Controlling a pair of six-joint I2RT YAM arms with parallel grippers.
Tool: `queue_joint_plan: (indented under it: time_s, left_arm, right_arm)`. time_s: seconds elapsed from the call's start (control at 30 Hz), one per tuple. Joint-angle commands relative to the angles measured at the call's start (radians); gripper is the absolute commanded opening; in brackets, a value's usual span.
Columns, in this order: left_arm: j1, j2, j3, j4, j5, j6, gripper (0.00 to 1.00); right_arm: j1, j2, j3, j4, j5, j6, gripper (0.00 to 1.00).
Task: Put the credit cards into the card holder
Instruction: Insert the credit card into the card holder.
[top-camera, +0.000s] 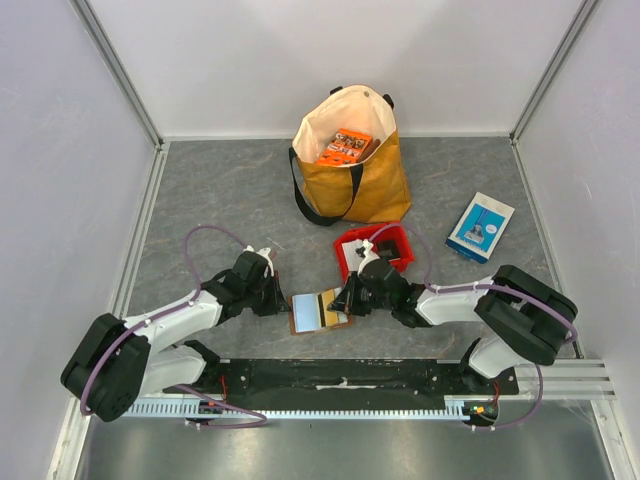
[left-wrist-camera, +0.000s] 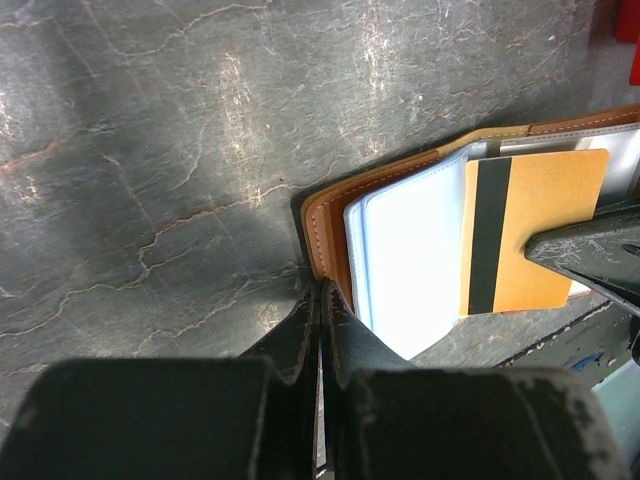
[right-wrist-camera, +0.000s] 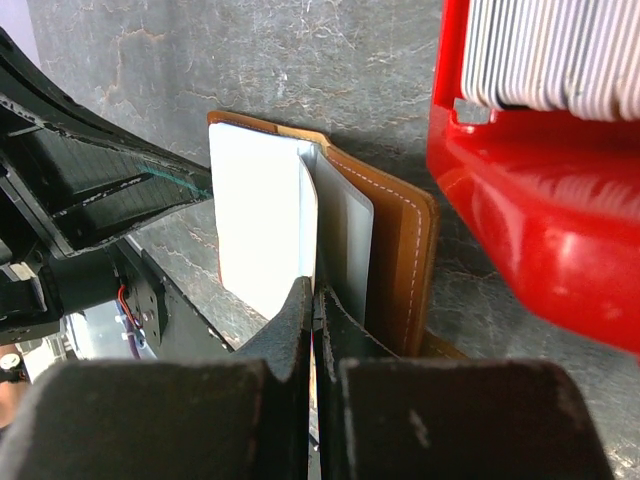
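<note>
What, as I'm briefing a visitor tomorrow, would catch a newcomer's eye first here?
The open brown card holder lies front and centre, the left pincer shut on its edge and the right pincer gripping an orange card over it. Behind stand a red bin and a mustard tote bag.

place: robot lab cell | signs: white panel walls, aluminium posts — arms bolted to rail
</note>
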Motion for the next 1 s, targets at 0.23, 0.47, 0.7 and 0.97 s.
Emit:
queue_joint_plan:
  time_s: [0.23, 0.47, 0.7, 0.97]
  left_arm:
    - [-0.002, 0.027, -0.009, -0.017, -0.032, -0.002, 0.02]
    - [-0.002, 0.022, -0.022, -0.007, -0.016, 0.006, 0.02]
    - [-0.002, 0.016, -0.028, -0.003, -0.026, 0.003, 0.02]
    - [-0.002, 0.018, -0.034, 0.014, -0.015, -0.013, 0.02]
  right_arm:
    - [0.048, 0.036, 0.009, -0.085, 0.056, 0.024, 0.0]
    - [0.053, 0.093, 0.037, -0.042, 0.064, 0.028, 0.0]
    - [0.062, 0.073, 0.017, -0.061, 0.065, 0.039, 0.0]
    - [0.135, 0.153, 0.093, -0.111, 0.067, 0.039, 0.03]
